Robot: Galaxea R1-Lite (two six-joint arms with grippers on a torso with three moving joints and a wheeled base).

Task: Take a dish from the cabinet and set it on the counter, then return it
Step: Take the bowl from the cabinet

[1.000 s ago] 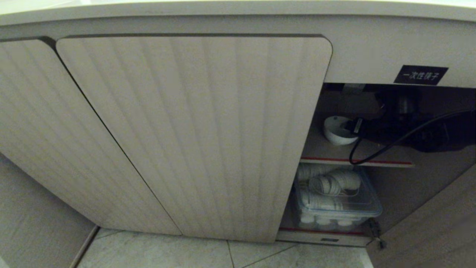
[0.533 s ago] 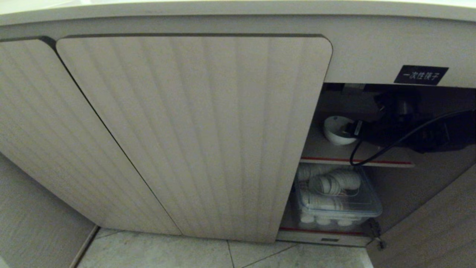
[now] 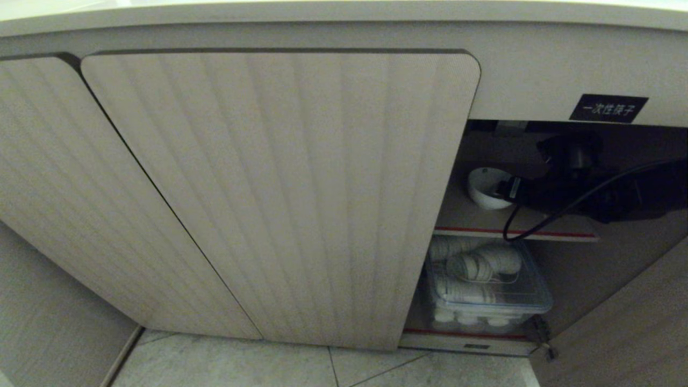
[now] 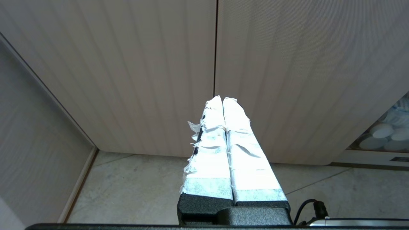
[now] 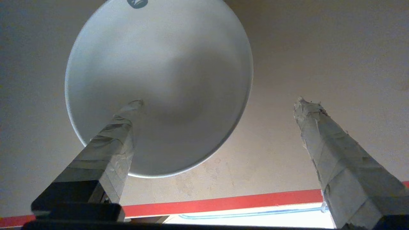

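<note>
We are seeing the left gripper hanging low before the closed fluted doors of the cabinet, its taped fingers pressed together on nothing. Farther in, past the open door, the right gripper is reaching over the red-edged inner shelf, its jaws spread wide and empty. One fingertip is lying over the white bowl, which is sitting on that shelf above a clear lidded box.

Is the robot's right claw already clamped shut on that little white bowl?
No. The right gripper is wide open, with one finger over the dish and the other beside it.
</note>
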